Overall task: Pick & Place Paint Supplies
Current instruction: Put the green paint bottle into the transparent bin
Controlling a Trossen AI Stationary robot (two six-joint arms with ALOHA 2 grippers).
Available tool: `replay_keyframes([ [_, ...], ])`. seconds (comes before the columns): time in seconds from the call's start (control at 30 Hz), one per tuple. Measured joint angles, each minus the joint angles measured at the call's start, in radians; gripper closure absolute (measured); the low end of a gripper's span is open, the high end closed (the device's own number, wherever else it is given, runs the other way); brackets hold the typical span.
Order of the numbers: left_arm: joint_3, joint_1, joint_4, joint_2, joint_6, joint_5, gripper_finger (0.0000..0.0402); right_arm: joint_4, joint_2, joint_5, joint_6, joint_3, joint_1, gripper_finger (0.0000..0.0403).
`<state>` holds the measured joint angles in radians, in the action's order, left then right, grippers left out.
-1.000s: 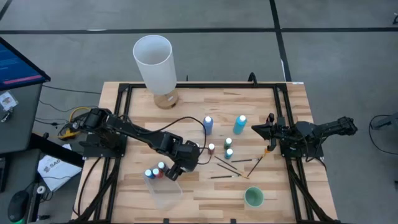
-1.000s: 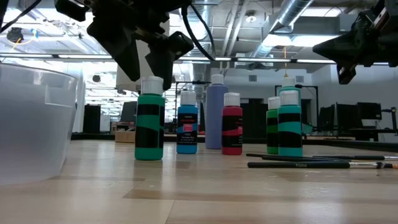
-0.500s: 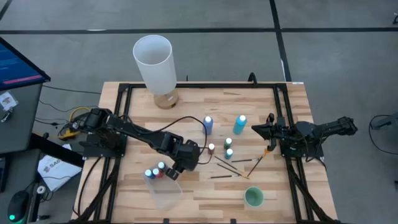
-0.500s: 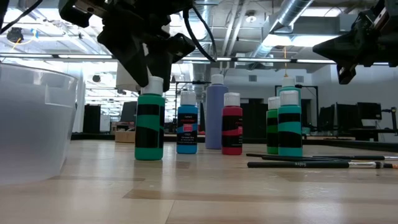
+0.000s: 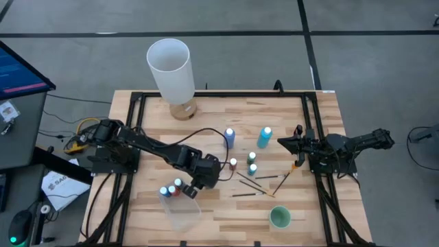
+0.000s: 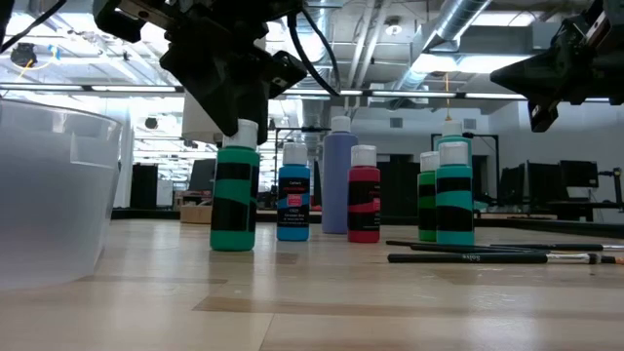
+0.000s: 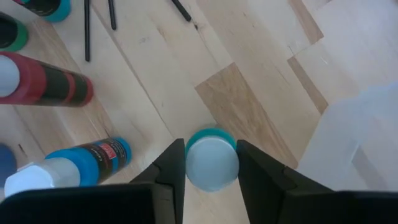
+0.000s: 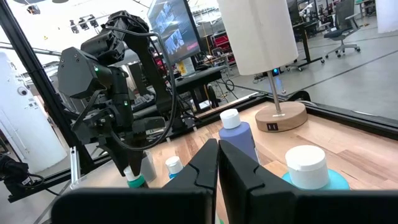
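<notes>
A teal bottle with a white cap stands upright on its base on the wooden table, near the middle-left. My left gripper comes down on it from above and is shut on its cap; in the high view the gripper covers the bottle. A blue bottle and a red bottle stand close beside it. My right gripper hovers shut and level over the table's right side, holding nothing. My left gripper pinches the teal bottle's white cap between its two fingers, one on each side. The fingers come steeply from above, pointing down. The bottle stands upright with its base on the table.
A clear plastic tub sits just near of the left gripper. Thin dark brushes lie mid-table, with more bottles behind them. A green cup stands near the front right, a tall white cylinder at the far left.
My left gripper has stayed above the teal bottle and has shut its fingers from half open onto the cap. The bottle has not moved.
</notes>
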<state>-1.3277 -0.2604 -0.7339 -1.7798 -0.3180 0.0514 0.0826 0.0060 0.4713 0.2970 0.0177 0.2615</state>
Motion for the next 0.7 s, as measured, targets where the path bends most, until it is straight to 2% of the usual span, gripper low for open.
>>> replay_keyframes([
  [0.17,0.0,-0.003,-0.007,0.043,0.0,-0.01,0.0306,0.0,0.0,0.0,0.0,0.0,0.0,0.0394],
  [0.37,0.0,-0.026,-0.023,0.166,0.014,-0.026,0.0307,0.0,0.0,0.0,0.0,0.0,0.0,0.0394],
  [0.57,-0.002,-0.093,-0.072,0.322,0.051,-0.021,0.0307,0.0,0.0,0.0,0.0,0.0,0.0,0.0394],
  [0.7,-0.002,-0.152,-0.113,0.389,0.136,-0.019,0.0304,0.001,0.0,0.0,0.0,0.0,0.0,0.0394],
])
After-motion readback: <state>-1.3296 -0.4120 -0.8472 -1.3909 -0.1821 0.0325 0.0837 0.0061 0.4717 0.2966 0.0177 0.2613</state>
